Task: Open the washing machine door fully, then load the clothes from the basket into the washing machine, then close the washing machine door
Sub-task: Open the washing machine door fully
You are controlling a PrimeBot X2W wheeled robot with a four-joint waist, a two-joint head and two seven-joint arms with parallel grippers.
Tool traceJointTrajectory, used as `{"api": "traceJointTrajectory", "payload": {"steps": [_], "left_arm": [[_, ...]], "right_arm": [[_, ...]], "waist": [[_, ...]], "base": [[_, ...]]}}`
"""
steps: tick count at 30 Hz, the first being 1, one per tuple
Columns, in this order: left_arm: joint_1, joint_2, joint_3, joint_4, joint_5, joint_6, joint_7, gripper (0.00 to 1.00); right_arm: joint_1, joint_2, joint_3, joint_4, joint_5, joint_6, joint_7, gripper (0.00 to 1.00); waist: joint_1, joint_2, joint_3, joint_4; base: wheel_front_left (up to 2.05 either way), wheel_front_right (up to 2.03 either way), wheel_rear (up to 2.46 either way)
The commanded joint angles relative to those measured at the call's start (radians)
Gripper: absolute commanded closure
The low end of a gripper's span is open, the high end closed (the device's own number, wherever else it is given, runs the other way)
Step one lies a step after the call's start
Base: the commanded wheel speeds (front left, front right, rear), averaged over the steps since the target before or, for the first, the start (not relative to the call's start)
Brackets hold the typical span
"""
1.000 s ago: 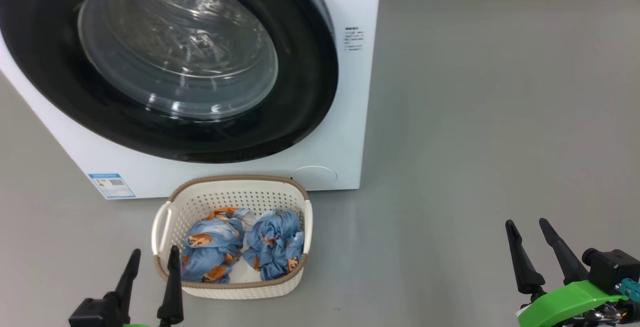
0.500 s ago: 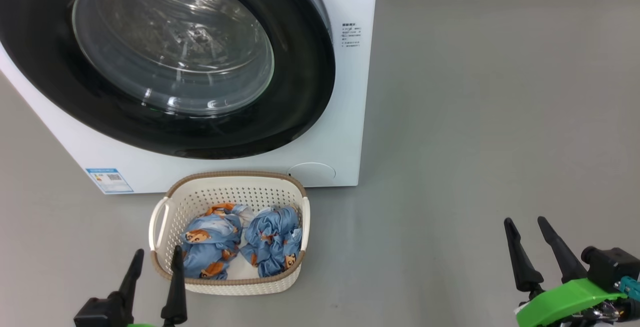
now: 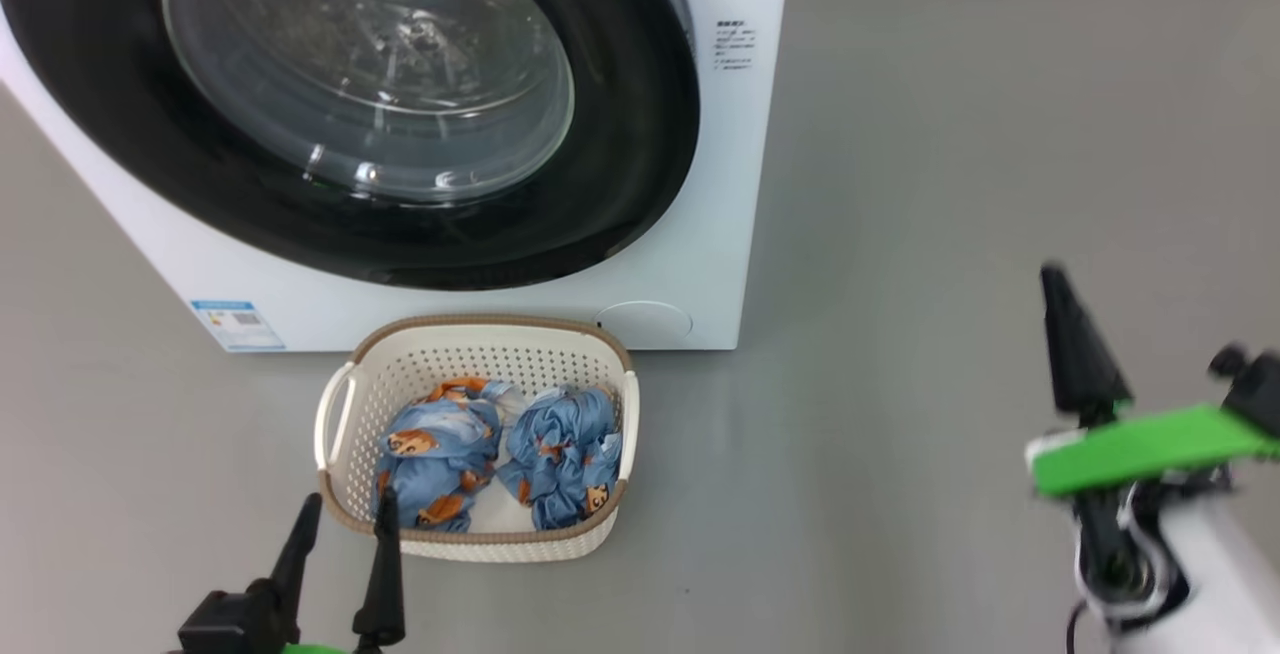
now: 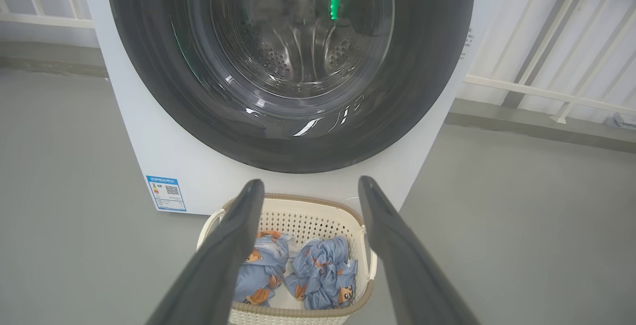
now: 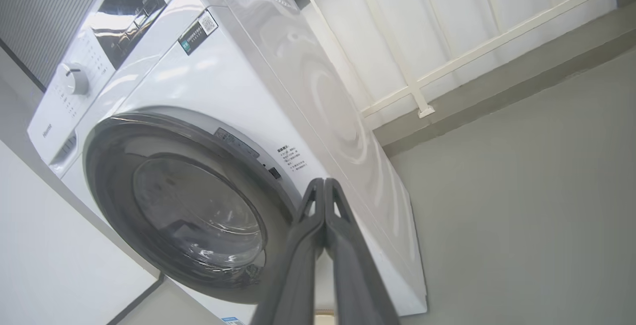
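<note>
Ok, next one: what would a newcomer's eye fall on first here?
The washing machine door, a glossy black ring around bulging glass, shut, at the head view's upper left. Before it on the floor sits the basket with the blue cartoon-print clothes, and at the right the right claw, fingers pressed together.

Left end effector (image 3: pixel 348 499) low, fingers spread, empty. Right end effector (image 3: pixel 1052 279) higher, fingers pressed together, empty.
</note>
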Motion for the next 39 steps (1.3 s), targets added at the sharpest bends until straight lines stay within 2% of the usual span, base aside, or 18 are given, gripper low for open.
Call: {"api": "traceJointTrajectory", "payload": {"steps": [1,10,15,21,26,29,30,38,39], "left_arm": [[-0.041,0.008,0.025,-0.030,-0.004,-0.005,-0.012,0.00],[-0.077,0.005,-0.009,-0.038,-0.024,-0.005,-0.012,0.00],[-0.107,0.005,-0.033,-0.049,-0.040,-0.005,-0.012,0.00],[-0.145,0.005,-0.075,-0.075,-0.063,0.003,-0.012,0.00],[-0.174,0.005,-0.127,-0.100,-0.091,0.014,-0.012,0.00],[-0.192,0.005,-0.159,-0.112,-0.106,0.023,-0.012,0.00],[-0.192,0.005,-0.159,-0.112,-0.106,0.023,-0.012,0.00],[-0.254,0.005,-0.244,-0.153,-0.150,0.051,-0.012,0.00],[-0.254,0.005,-0.244,-0.153,-0.150,0.051,-0.012,0.00]], "right_arm": [[-0.049,-0.021,0.022,-0.034,0.035,0.000,-0.012,1.00],[-0.225,-0.095,0.036,-0.055,0.346,0.000,-0.012,1.00],[-0.335,-0.166,0.087,-0.032,0.505,0.000,-0.006,1.00],[-0.451,-0.239,0.142,-0.025,0.671,0.000,0.146,1.00],[-0.540,-0.272,0.113,-0.001,0.791,0.000,0.343,1.00],[-0.598,-0.293,0.096,0.015,0.814,0.000,0.454,1.00],[-0.598,-0.293,0.096,0.015,0.814,0.000,0.454,1.00],[-0.752,-0.315,0.092,0.066,0.798,0.000,0.689,1.00],[-0.752,-0.315,0.092,0.066,0.798,0.000,0.689,1.00]], "waist": [[-0.0001,0.0000,0.010,0.011],[-0.0001,0.0000,0.057,0.060],[-0.0001,0.0000,0.098,0.092],[-0.0001,0.0000,0.154,0.138],[-0.0001,0.0000,0.207,0.184],[-0.0001,0.0000,0.244,0.211],[-0.0001,0.0000,0.244,0.211],[-0.0001,0.0000,0.355,0.280],[-0.0001,0.0000,0.355,0.280]], "base": [[0.00,0.00,0.00],[0.00,0.00,0.00],[0.00,0.00,0.00],[0.00,0.00,0.00],[0.00,0.00,0.00],[0.00,0.00,0.00],[0.00,0.00,0.00],[0.00,0.00,0.00],[0.00,0.00,0.00]]}}
